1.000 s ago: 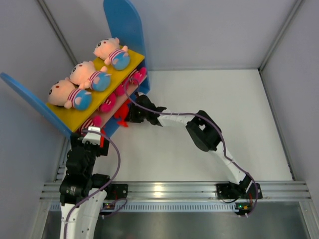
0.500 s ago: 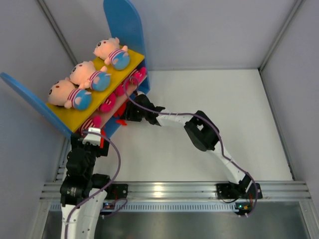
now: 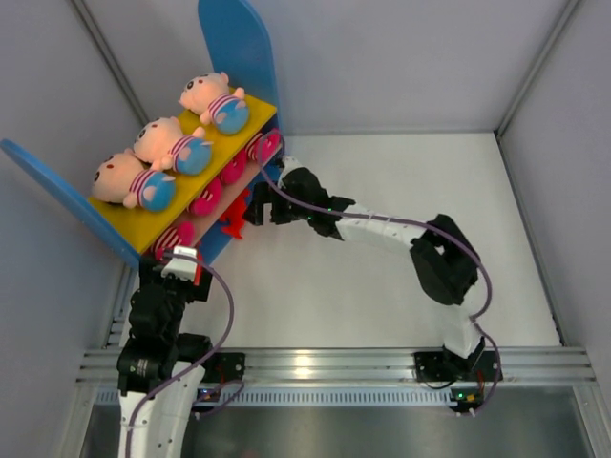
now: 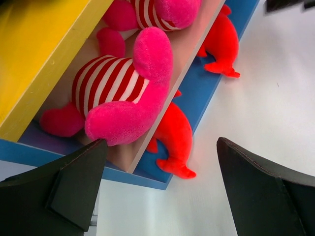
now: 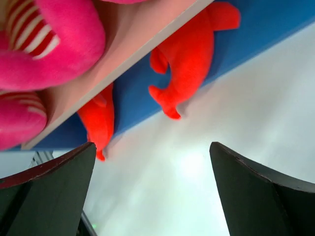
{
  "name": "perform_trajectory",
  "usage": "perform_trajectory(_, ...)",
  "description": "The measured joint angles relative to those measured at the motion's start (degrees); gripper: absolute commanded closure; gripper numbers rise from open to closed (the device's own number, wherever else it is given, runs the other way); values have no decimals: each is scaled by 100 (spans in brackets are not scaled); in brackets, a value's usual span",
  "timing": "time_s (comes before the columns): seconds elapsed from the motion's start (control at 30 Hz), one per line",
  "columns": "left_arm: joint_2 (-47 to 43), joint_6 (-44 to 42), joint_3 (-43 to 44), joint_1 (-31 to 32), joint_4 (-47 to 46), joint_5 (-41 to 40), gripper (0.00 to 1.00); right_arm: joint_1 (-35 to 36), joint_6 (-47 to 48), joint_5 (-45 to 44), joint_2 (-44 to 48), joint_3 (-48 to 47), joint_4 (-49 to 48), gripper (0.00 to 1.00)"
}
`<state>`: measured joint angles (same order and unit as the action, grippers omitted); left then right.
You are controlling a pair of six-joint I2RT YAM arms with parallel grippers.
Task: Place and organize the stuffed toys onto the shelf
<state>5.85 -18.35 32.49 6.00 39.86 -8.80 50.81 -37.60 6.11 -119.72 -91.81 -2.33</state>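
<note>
The shelf [image 3: 234, 38] stands at the back left. Three peach-faced stuffed toys [image 3: 172, 145] lie on its yellow upper board [image 3: 143, 227]. Pink-footed striped toys [image 4: 123, 93] lie on the tan lower board [image 5: 138, 29]. Two red plush toys [image 5: 189, 54] [image 5: 98, 120] lie on the blue bottom panel [image 5: 275, 19], one seen from above as the red plush [image 3: 234, 215]. My right gripper [image 3: 260, 205] [image 5: 152, 196] is open just in front of them, holding nothing. My left gripper [image 3: 181, 250] [image 4: 162, 196] is open and holds nothing, by the shelf's near corner.
White tabletop [image 3: 382, 286] stretches to the right of the shelf, closed in by grey walls. An aluminium rail [image 3: 305, 363] with the arm bases runs along the near edge. The right arm's elbow [image 3: 444, 267] hangs over the table's right half.
My right gripper has opened and risen just in front of the shelf, leaving the red plush on the bottom panel. Its elbow swung right. The left arm has barely moved.
</note>
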Motion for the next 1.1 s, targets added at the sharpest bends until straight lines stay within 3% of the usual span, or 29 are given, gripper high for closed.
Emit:
perform_trajectory(0.23, -52, -251, -72, -50, 2, 304, 2, -573, 455, -138, 2505, 2173, 146, 1)
perform_trajectory(0.43, -127, -501, -258, -129, 94, 494, 1, -2188, 748, -872, 4194, 4052, 1047, 1)
perform_trajectory(0.6, -125, -678, -404, -164, 103, 623, 1, -3217, 1038, -1777, 5569, 4962, 1657, 1)
perform_trajectory(0.8, -120, -811, -560, -184, 138, 640, 1, -3449, 1537, -2824, 6780, 5556, 1513, 1)
perform_trajectory(1.1, -24, -887, -614, -269, 151, 640, 1, -3449, 1766, -3366, 7683, 6728, 782, 0)
